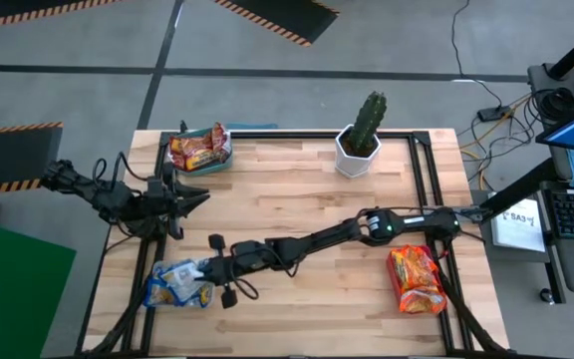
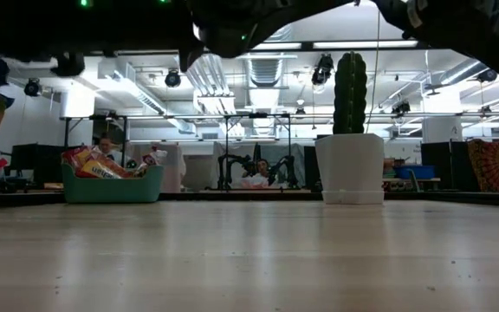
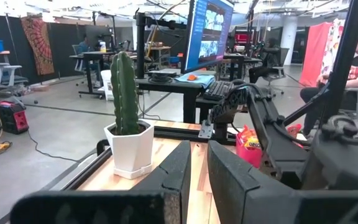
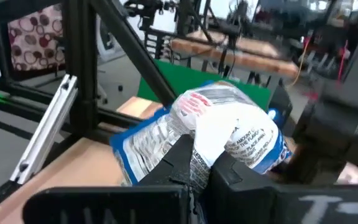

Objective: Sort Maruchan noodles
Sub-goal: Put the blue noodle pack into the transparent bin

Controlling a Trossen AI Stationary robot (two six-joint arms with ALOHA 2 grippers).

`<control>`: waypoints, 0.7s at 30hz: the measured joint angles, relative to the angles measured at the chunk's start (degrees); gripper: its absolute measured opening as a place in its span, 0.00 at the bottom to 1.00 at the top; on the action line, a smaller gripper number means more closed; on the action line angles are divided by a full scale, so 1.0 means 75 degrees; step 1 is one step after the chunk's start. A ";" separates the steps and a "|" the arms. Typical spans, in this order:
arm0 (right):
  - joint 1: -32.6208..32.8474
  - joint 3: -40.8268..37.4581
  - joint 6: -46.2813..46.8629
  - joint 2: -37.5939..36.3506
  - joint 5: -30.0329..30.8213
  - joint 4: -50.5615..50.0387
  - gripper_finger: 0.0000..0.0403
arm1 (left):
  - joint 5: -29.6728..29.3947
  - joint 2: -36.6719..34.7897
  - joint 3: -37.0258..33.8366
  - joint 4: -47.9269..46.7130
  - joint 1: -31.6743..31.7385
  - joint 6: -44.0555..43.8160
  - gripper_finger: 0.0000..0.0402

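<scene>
The right arm stretches all the way across the pale wooden table (image 1: 297, 199), and its right gripper (image 1: 199, 267) sits at the near-left corner, its 2 dark fingers pinched tight on a crinkly blue, white and silver plastic noodle packet (image 4: 219, 127). The packet's edge is nipped right between the fingertips, and the rest of it bulges up beyond them. Just past the gripper, toward the table's left edge, lies a loose heap of blue-and-yellow noodle packets (image 1: 172, 287) in a clear plastic tray; I cannot tell whether the held packet touches the heap.

The left gripper (image 1: 189, 196) waits over the left edge of the table, further back than the right gripper and well apart from it. Its 2 fingers (image 3: 180, 171) stand close together with a thin slit between them, and nothing is in them.

Behind the left gripper, in the far-left corner, a green plastic tray (image 2: 111, 189) holds red-and-yellow noodle packets (image 1: 198, 148). Far along the right arm, back near its shoulder at the near-right corner, lies a stack of orange-yellow noodle packets (image 1: 417, 279). At the far edge, across the bare middle of the table from the right gripper, a tall green cactus in a white 6-sided pot (image 1: 360, 146) stands upright.
</scene>
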 joint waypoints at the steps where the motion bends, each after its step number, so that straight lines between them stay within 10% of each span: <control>1: -0.0012 0.0000 0.0120 0.0043 0.0018 0.0021 0.02 | -0.0003 0.0008 0.0000 0.0003 0.0000 -0.0003 0.09; 21: -0.0018 0.0082 0.0343 0.0059 0.0234 -0.0182 0.40 | 0.0001 0.0274 0.0000 -0.0162 -0.0003 -0.0518 0.09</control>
